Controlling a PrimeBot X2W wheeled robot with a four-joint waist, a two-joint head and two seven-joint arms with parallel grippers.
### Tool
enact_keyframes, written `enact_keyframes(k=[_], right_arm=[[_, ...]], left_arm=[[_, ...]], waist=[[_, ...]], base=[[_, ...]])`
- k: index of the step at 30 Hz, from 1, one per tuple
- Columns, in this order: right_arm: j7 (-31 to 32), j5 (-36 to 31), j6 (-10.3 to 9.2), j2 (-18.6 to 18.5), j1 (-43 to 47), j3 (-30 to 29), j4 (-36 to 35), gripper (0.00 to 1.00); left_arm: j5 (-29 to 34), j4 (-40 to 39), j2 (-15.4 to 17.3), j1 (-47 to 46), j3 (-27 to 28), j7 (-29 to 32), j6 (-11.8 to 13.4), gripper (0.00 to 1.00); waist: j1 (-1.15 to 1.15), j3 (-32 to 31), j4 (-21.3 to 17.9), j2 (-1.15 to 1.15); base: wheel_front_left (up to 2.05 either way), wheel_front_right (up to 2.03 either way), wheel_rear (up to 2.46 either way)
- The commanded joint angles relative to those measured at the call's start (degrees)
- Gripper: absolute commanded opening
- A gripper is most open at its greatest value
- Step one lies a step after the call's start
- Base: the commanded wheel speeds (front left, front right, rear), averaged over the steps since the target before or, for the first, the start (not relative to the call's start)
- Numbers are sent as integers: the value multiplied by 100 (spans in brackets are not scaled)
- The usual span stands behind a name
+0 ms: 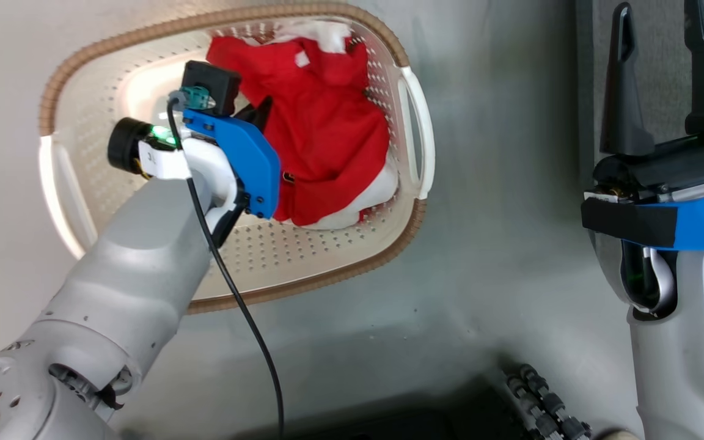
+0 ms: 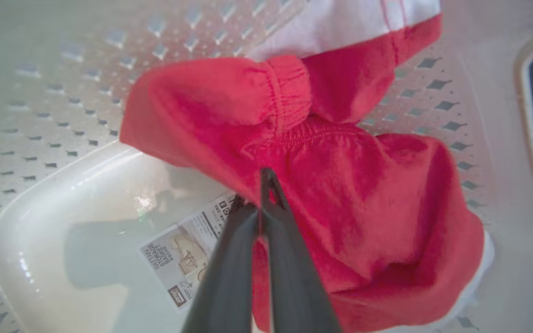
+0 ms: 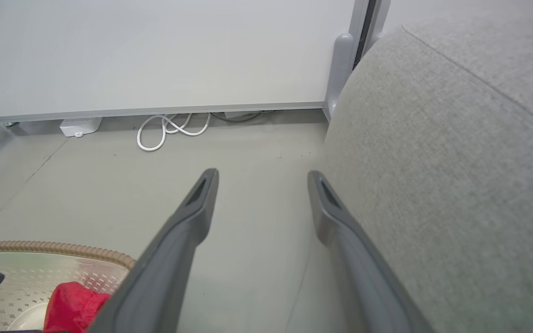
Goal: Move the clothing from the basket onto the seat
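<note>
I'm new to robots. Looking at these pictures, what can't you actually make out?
- Left wrist view: whether the shut left pincer truly pinches the clothing; the pincer itself covers the contact.
- Left wrist view: the sticker print, too small and partly covered.
- Head view: how many pieces lie in the basket; they are bunched together.
- Right wrist view: the seat, cut off by the edges.

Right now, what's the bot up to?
The left gripper is down inside the basket, with its fingers shut on a fold of the red clothing near the sticker on the basket's base. The right gripper hangs open and empty beside the grey seat. The clothing lies bunched in the basket, not yet lifted out.
</note>
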Motion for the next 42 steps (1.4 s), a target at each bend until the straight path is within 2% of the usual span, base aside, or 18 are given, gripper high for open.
enact_keyframes(k=[1, 17, 27, 32, 42], right_arm=[[4, -17, 1, 8, -67, -20, 40, 100], [4, -62, 1, -86, 83, -43, 489, 100], [4, -16, 1, -180, 329, -68, 723, 100], [4, 2, 1, -199, 437, -84, 796, 100], [4, 41, 1, -173, 768, -89, 975, 100]], left_arm=[[-36, -65, -26, 41, -66, -81, -2, 0], [-422, -677, 43, 525, -561, -845, -2, 0], [-475, -1190, 86, 775, -607, -1031, -2, 0], [-257, -1479, 149, 842, -310, -1035, -2, 0], [664, -2180, 252, 1280, 744, -1039, -2, 0]], waist=[[0, -119, 97, 0], [0, -1222, 524, 0], [0, -2024, 755, 0], [0, -2354, 829, 0], [0, -3165, 934, 0]], base=[[0, 0, 0], [0, 0, 0], [0, 0, 0], [0, 0, 0], [0, 0, 0]])
